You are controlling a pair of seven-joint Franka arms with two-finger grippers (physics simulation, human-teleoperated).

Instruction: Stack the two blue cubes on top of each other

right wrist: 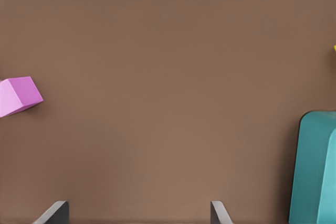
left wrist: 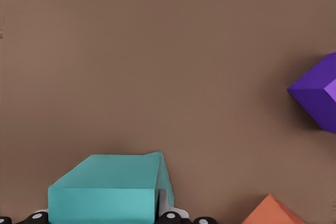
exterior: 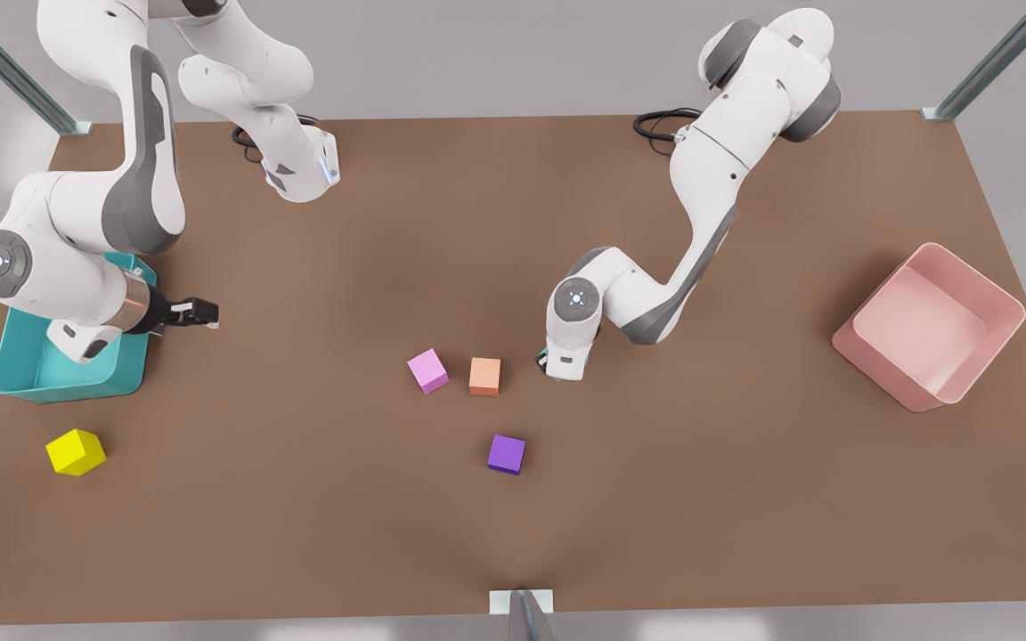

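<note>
One blue cube point(left wrist: 105, 187) is teal and sits between the fingers of my left gripper point(left wrist: 105, 216), which is shut on it; a finger point(left wrist: 165, 201) presses its side. In the front view my left gripper point(exterior: 557, 369) is low over the table, just to the right of the orange cube point(exterior: 484, 375), with a sliver of the blue cube point(exterior: 541, 359) showing beside it. The other blue cube is hidden. My right gripper point(exterior: 208, 313) waits open at the front view's left, beside the teal bin point(exterior: 68, 388), with nothing between its fingers point(right wrist: 56, 212).
A pink cube point(exterior: 427, 370) lies left of the orange cube, and a purple cube point(exterior: 506, 454) lies nearer the front edge. A yellow cube point(exterior: 75, 451) sits at the front left. A pink bin point(exterior: 887, 369) stands at the right.
</note>
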